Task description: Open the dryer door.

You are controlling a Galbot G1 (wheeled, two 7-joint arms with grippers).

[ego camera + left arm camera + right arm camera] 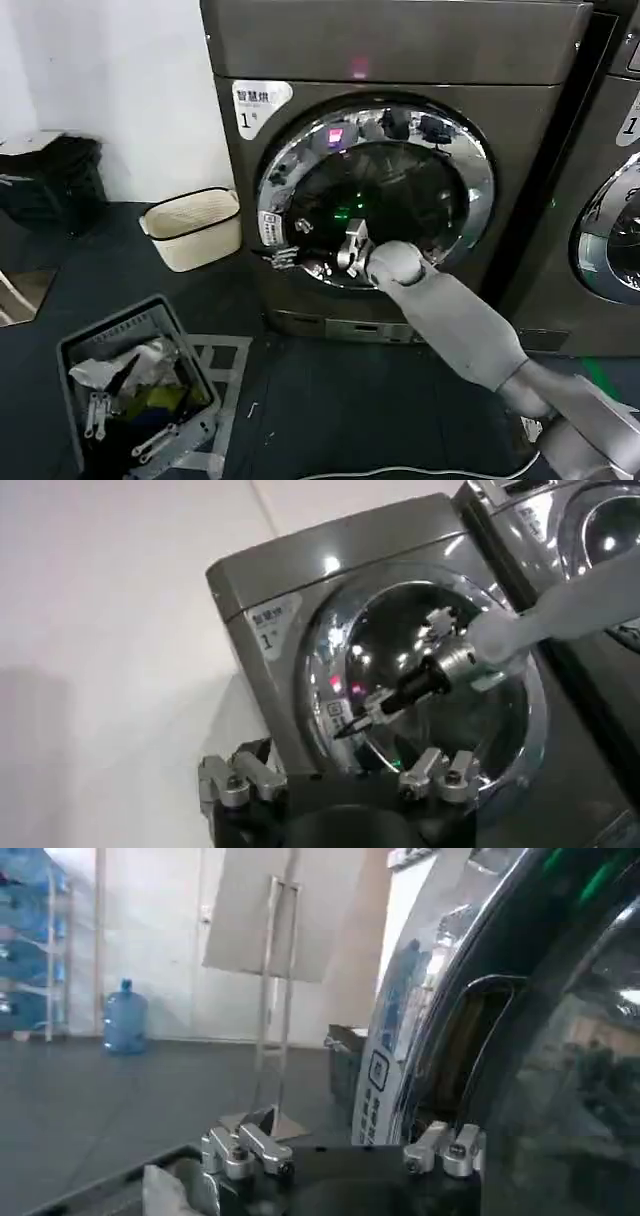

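The dryer door (375,195) is sitting closed on the front of the grey machine, just beside the white "1" sticker (258,106); the right gripper (283,256) is reaching across the glass to the door's chrome ring on the sticker's side, below the sticker, jaws spread wide at the rim edge; the left gripper (338,780) is hanging well apart from the door, jaws spread wide and empty.

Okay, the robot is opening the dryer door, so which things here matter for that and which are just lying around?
Part of the job:
- dryer door on the machine marked 1
- right gripper at the door's left rim

Just lying about:
- white basket beside the dryer
- grey bin of clutter on the floor
- second machine alongside
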